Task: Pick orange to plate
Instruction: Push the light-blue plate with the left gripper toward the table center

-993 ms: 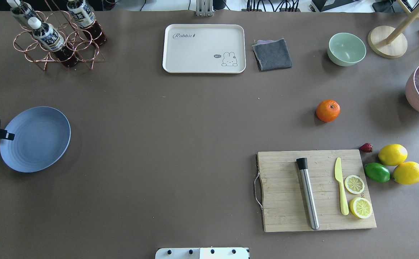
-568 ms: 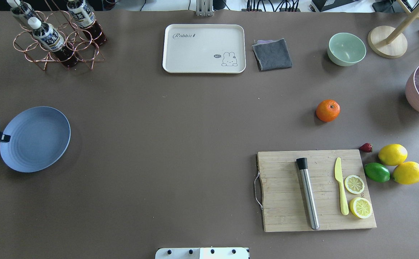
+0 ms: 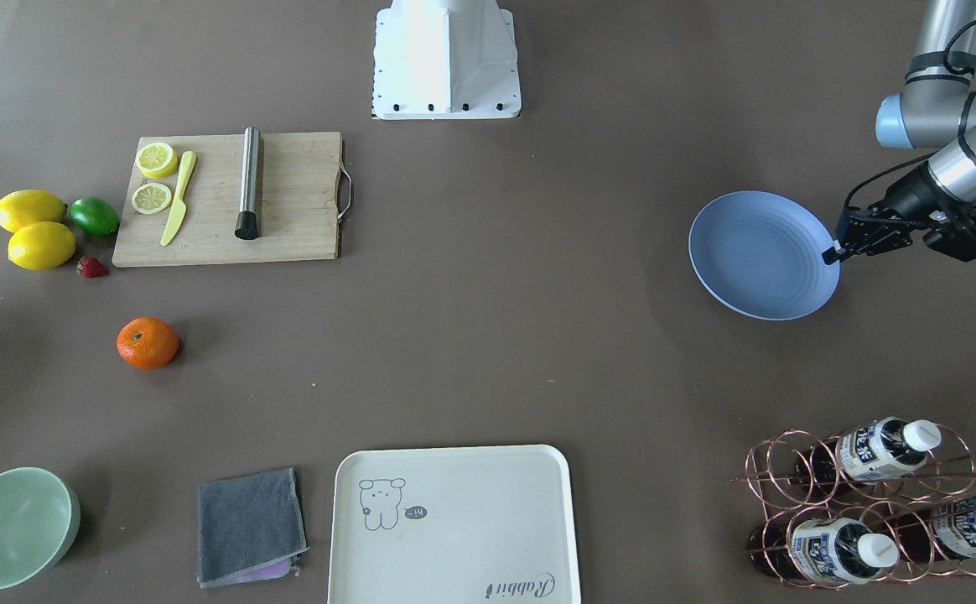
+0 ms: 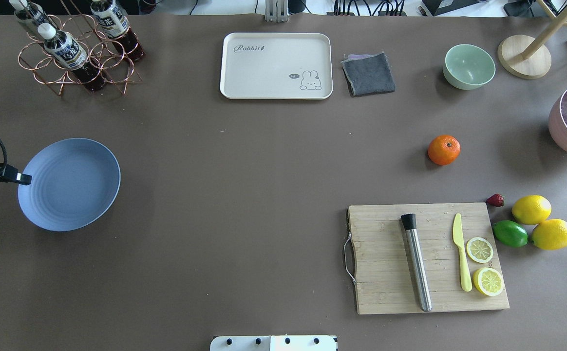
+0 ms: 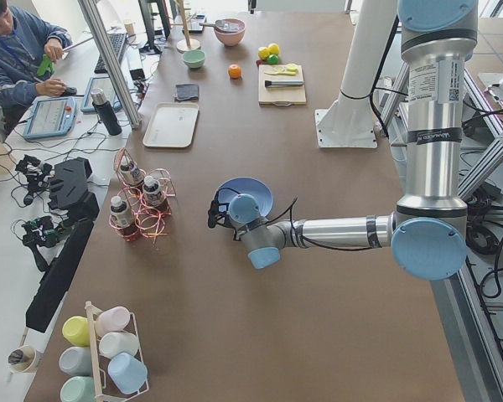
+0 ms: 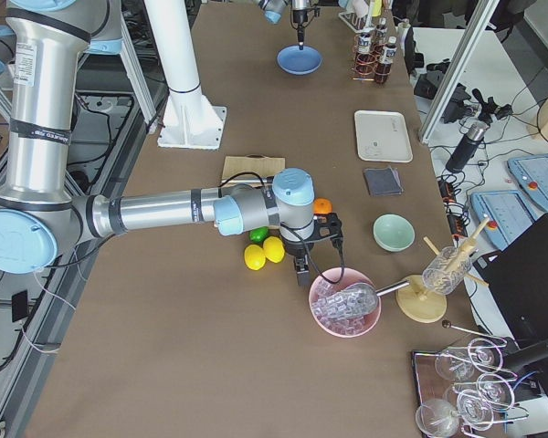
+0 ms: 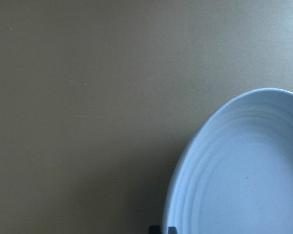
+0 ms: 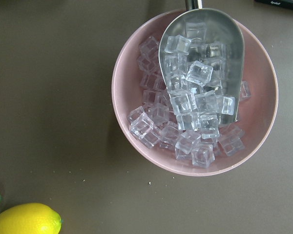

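At the left edge of the table (image 4: 244, 195), left gripper (image 4: 23, 179) clamps the blue plate (image 4: 74, 190) by its rim; far right, orange (image 4: 444, 149) lies untouched, right gripper (image 6: 301, 271) by the pink ice bowl (image 4: 563, 131), its opening unreadable; whole pick remains

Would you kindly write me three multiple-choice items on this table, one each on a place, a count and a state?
1. The plate is: A empty; B upside down; C holding fruit.
2. Whole lemons: A one; B two; C four.
3. The orange lies: A on the plate; B touching the lemons; C alone on the table.
Key: 1 A, its ridged face is bare; 2 B, a pair sits beside the lime; 3 C, bare table surrounds it.
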Robot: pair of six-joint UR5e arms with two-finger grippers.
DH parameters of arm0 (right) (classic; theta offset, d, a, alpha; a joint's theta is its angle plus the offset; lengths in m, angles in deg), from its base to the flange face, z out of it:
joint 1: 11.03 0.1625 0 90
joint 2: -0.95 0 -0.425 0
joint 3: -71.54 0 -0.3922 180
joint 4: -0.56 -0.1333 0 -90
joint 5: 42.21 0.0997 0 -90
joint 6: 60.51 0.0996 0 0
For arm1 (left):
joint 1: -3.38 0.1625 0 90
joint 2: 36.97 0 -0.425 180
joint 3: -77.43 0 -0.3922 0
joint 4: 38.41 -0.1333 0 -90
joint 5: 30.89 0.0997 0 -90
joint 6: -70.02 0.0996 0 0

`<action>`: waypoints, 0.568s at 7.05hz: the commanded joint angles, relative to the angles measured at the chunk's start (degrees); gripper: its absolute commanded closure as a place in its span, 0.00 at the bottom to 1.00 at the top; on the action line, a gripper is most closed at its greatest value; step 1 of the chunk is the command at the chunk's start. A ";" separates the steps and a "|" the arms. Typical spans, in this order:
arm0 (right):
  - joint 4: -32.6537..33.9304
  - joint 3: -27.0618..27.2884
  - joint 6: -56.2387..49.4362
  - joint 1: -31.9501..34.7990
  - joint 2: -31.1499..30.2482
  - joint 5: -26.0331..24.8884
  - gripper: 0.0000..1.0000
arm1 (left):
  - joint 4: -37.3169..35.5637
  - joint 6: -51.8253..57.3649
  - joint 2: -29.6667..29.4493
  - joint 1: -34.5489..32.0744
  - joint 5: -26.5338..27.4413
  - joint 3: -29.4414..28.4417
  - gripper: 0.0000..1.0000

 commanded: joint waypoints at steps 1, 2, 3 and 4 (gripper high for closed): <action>0.00 -0.06 0.16 0.00 0.00 0.09 0.00 | -0.55 -21.69 -8.48 1.02 1.61 4.75 1.00; 0.00 -0.06 0.16 0.00 0.00 0.09 0.00 | -1.77 -24.66 -11.32 6.07 6.76 4.76 1.00; 0.00 -0.15 0.16 0.00 0.00 0.09 0.00 | -10.22 -24.86 -15.87 9.26 11.16 6.15 1.00; 0.00 -0.24 0.16 0.00 0.00 0.09 0.00 | -19.53 -24.78 -19.66 12.33 14.68 8.69 1.00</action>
